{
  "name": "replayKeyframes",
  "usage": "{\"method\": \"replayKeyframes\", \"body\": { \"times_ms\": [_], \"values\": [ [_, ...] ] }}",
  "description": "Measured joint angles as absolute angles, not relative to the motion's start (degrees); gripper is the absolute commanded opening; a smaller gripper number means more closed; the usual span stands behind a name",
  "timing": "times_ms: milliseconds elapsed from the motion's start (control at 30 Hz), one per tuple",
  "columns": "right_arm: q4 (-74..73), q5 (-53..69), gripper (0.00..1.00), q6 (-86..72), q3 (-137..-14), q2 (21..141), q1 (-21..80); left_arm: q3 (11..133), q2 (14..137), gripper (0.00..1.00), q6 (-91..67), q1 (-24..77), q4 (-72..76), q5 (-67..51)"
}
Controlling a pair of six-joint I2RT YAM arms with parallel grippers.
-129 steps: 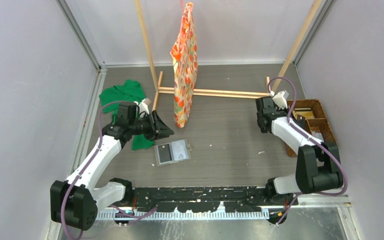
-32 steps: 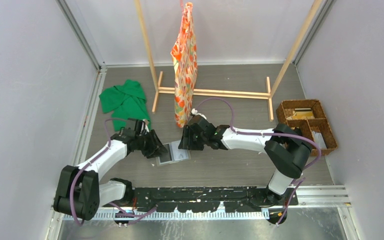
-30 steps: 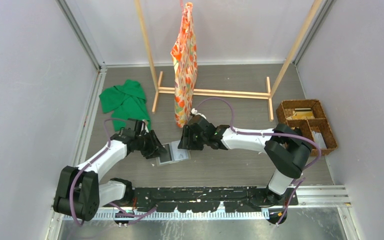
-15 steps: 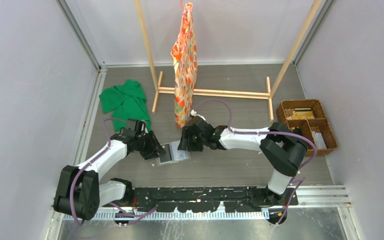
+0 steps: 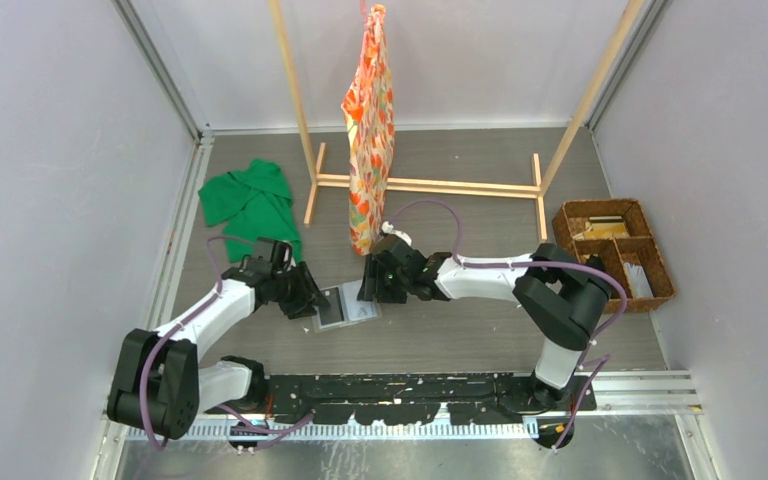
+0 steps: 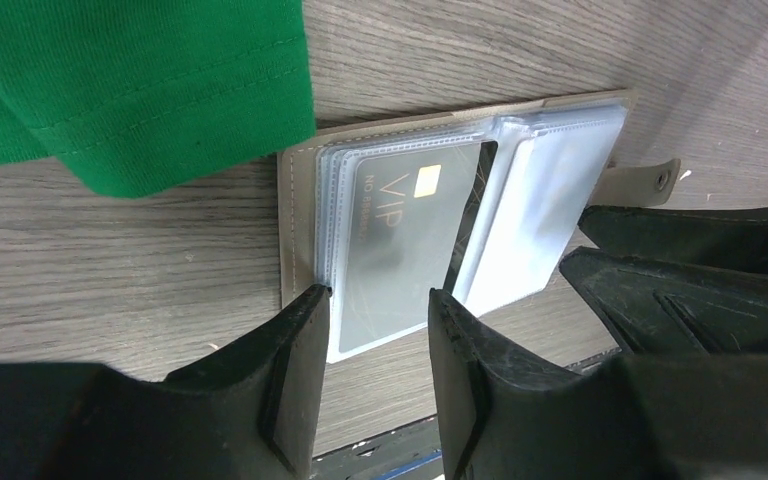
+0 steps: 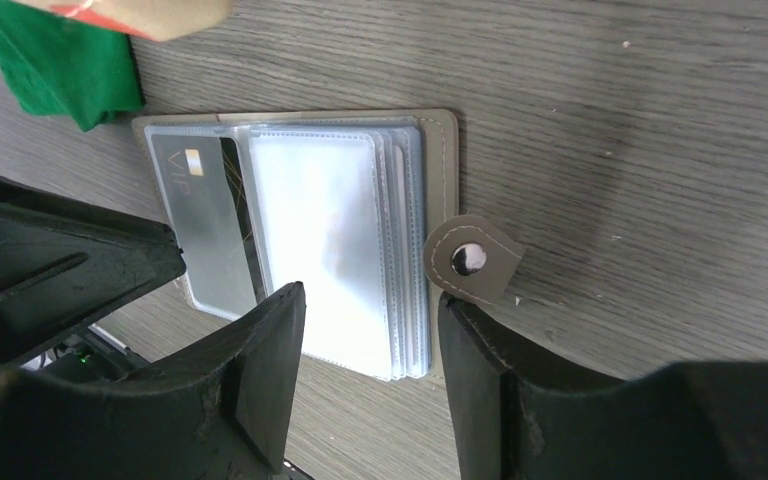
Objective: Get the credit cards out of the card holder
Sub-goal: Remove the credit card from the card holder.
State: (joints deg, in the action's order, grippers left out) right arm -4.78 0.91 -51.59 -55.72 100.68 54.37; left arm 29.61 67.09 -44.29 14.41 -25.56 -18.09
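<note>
A grey wood-grain desk [image 5: 480, 330] fills the view from above, with a wooden rack [image 5: 430, 186] at 12 o'clock carrying a hanging orange patterned bag [image 5: 368, 130]. A green cloth [image 5: 250, 200] lies at 10 o'clock and a brown wicker basket [image 5: 615, 250] at 3 o'clock; pale flat things lie in the basket, too small to identify. The card holder [image 5: 345, 305] lies open and flat at about 7 o'clock of the desk's middle, between the two arms. The left gripper [image 6: 380, 310] hangs low at the holder's left half, fingers spread to either side of the sleeve end and pinching nothing. The right gripper [image 7: 370, 305] hangs over the right half, jaws likewise apart and empty, beside the snap tab [image 7: 470, 260]. A grey card marked VIP [image 6: 400, 235] sits inside its clear sleeve. By my reading, the removal has barely begun: the holder is opened, no card lies loose on the desk, and every pull is yet to come.
</note>
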Motion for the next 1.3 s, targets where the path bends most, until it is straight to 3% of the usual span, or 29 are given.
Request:
{"method": "replayKeyframes", "body": {
  "times_ms": [867,1300],
  "values": [
    [-2.7,1.7,0.54,-53.2,-55.4,101.6,54.2,28.7,65.1,0.42,-46.1,15.6,-17.9,-27.4],
    [-2.6,1.8,0.54,-53.2,-55.3,101.6,54.2,32.3,63.1,0.43,-44.5,15.7,-27.9,-17.1]
  ]
}}
